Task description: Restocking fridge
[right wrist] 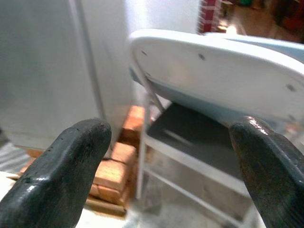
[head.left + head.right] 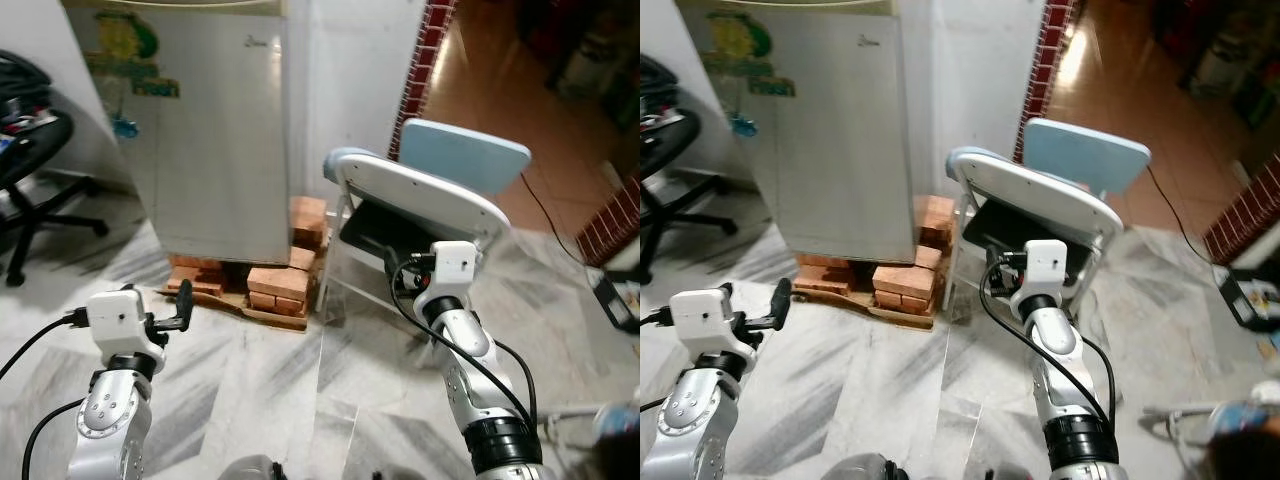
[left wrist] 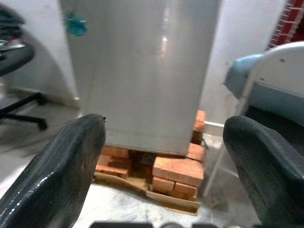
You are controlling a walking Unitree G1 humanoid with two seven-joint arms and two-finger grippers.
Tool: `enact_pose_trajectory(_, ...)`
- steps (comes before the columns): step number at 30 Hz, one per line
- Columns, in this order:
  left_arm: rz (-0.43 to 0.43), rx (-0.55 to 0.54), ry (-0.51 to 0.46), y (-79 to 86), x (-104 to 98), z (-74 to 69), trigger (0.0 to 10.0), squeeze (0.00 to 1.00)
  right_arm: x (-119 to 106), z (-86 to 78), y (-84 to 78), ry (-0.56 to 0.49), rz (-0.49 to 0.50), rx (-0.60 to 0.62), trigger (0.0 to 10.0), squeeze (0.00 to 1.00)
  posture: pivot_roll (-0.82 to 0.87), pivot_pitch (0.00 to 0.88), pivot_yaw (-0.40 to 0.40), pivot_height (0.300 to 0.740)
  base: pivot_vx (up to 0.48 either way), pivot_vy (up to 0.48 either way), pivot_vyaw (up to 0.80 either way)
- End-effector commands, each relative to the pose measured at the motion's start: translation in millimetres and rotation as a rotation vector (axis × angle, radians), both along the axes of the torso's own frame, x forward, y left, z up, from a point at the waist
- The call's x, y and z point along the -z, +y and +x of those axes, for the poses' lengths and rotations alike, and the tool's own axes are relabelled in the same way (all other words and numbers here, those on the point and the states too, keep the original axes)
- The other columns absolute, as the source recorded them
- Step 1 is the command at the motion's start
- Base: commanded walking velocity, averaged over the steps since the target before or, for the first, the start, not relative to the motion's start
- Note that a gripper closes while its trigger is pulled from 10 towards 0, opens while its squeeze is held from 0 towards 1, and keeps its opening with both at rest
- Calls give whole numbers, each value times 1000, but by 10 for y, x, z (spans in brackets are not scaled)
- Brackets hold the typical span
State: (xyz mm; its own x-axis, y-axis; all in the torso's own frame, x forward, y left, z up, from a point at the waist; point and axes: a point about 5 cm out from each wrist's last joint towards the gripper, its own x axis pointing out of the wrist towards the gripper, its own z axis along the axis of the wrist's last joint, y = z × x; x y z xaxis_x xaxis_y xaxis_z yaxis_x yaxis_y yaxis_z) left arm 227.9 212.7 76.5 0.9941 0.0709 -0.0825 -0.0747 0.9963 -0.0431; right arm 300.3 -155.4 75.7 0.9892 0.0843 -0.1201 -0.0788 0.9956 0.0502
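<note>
A small silver fridge [image 2: 215, 140] stands ahead on stacked red bricks [image 2: 280, 282], its door shut and colourful stickers [image 2: 125, 55] on its upper left. My left gripper [image 2: 179, 308] is raised low on the left, pointing at the fridge from some way back. In the left wrist view its fingers [image 3: 57, 180] are spread wide, so it is open and empty. My right gripper [image 1: 175, 166] is held up on the right, open and empty, facing a white folding chair [image 2: 425, 195] right of the fridge.
The folding chair has pale blue pads [image 2: 465, 152] and stands close beside the fridge. A black office chair [image 2: 35, 175] sits at far left. A red brick pillar [image 2: 425, 55] rises behind. Marble floor [image 2: 260, 380] lies between me and the fridge.
</note>
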Motion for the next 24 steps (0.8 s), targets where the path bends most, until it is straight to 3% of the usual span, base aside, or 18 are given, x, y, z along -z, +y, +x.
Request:
enact_pose_trajectory(1,9,17,12,-25,20,11,10000,1000,24,15,-52,19,23,24,10000,0,-13,8,22,735,0,480,0)
enact_pose_trajectory(8,17,29,10,-31,18,25,10000,1000,48,24,-39,36,58,15,10000,0,-13,8,19,735,0,480,0)
enact_pose_trajectory(16,21,32,10,-46,21,34,10000,1000,72,23,-22,42,19,5,10000,0,-17,11,20,735,0,480,0)
enact_pose_trajectory(17,22,33,11,-45,25,35,10000,1000,122,-1,-3,86,107,20,10000,0,-19,11,19,735,0,480,0)
enact_pose_trajectory(21,26,33,9,-42,26,38,10000,1000,106,-3,-16,49,38,29,10000,0,-20,12,19,735,0,480,0)
enact_pose_trajectory(23,35,28,8,-34,25,40,10000,1000,108,-7,0,58,64,10,10000,0,-22,11,18,735,0,480,0)
enact_pose_trajectory(24,34,28,8,-31,27,43,10000,557,101,-11,14,64,89,-1,10000,0,-22,11,18,735,0,480,0)
